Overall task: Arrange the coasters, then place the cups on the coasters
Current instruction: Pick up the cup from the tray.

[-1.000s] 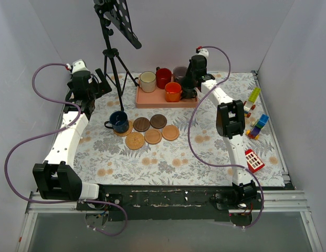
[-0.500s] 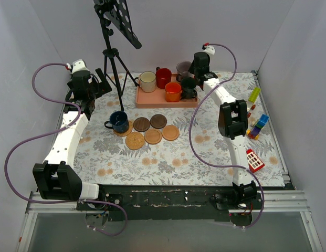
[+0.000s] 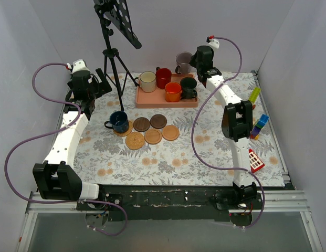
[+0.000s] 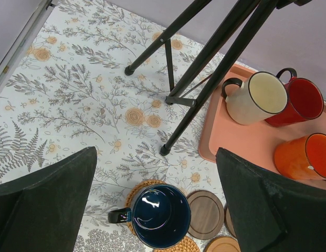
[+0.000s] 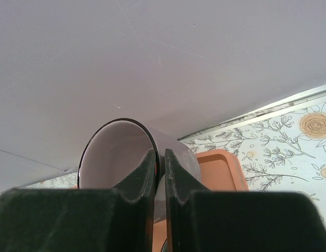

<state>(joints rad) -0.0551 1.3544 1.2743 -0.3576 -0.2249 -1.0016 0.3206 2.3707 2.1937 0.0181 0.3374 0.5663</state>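
Grey-lilac cup [image 3: 182,59] hangs above the one o'clock corner of the pink tray [image 3: 152,101], at twelve o'clock on the table [image 3: 204,152]. The right fingers [image 5: 146,176] pinch its rim. It looks rigid, glossy, probably slippery and chippable. Left fingers [image 4: 47,199] spread wide, empty.

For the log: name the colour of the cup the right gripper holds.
The cup is grey-lilac; clearest in the top view.
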